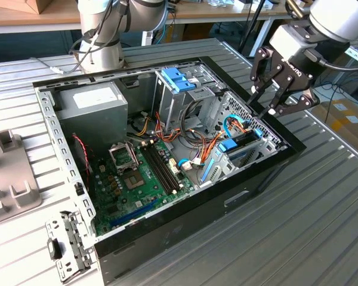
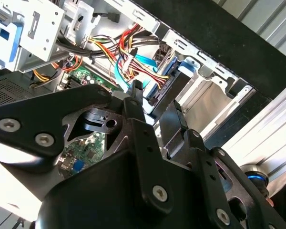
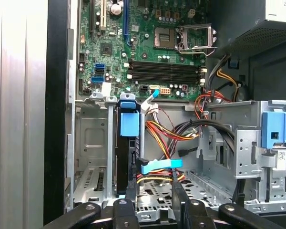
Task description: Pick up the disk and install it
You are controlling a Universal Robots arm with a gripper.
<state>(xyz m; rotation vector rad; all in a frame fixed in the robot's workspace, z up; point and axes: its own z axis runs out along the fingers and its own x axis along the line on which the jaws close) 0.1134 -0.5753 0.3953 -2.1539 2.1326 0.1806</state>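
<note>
An open desktop computer case (image 1: 167, 238) lies on a ribbed metal table (image 1: 322, 226). Inside are a green motherboard (image 1: 137, 179), a grey power supply (image 1: 92, 104) at the far left, and a metal drive cage (image 1: 244, 149) on the exterior view's right. The disk (image 3: 127, 143) stands on edge in the cage, blue tab up. Above it hangs the gripper (image 1: 267, 108), fingers (image 3: 177, 191) slightly apart, holding nothing. In the first wrist view a light-blue ribbon cable (image 3: 159, 166) crosses between them.

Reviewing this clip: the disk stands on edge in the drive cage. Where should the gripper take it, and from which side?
Probably by the blue end tab of the disk, coming from the case's open side above. The cage walls flank its faces closely, leaving just its long upper edge exposed. The gripper hovers over that corner.
</note>
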